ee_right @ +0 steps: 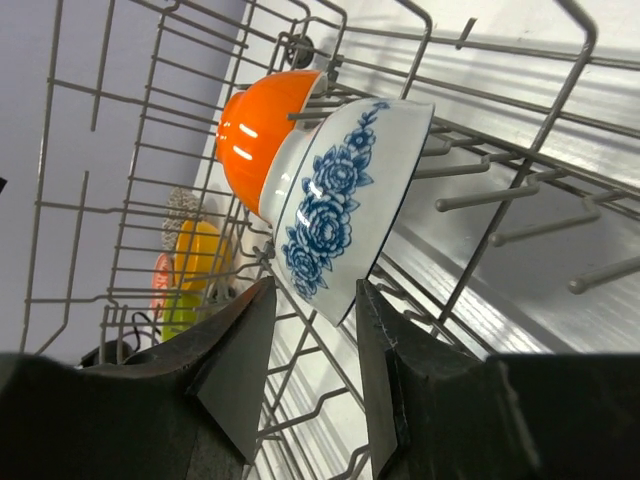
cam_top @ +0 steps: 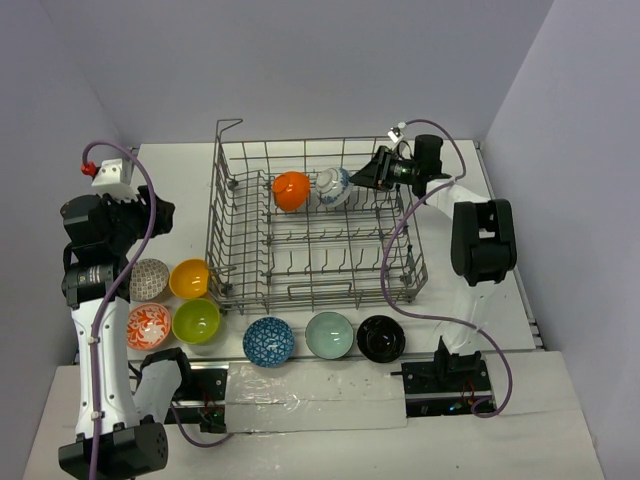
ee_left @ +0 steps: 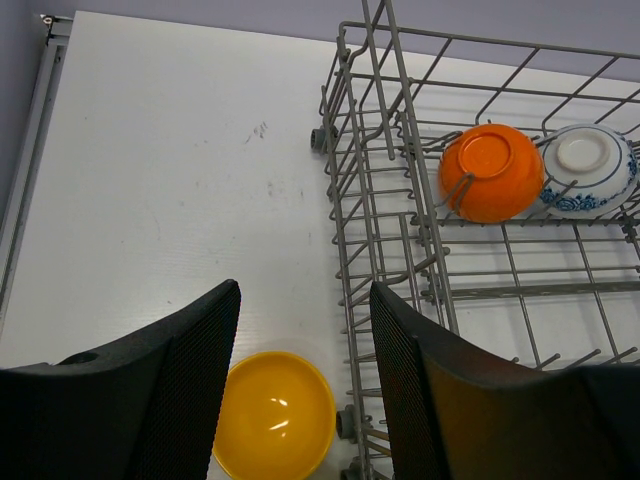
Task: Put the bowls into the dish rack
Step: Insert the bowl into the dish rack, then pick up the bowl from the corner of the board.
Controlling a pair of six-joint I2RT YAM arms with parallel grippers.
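You have the large grey wire dish rack (cam_top: 214, 215) mid-tabletop, its long side running left to right. On its far side, just right of centre, your right gripper (ee_right: 312, 300) stands with jaws parted either side of the white blue-flowered bowl (ee_right: 345, 205), not pinching it. Your left gripper (ee_left: 305, 300), spread and empty, hangs over bare table behind the yellow round bowl (ee_left: 272, 415) beside the rack's left wall, likely the next pick. The white bowl stands just right of the glossy orange bowl (ee_left: 492, 172). Both are propped on edge between the far tines, their feet turned up and leftward, which should let them drain.
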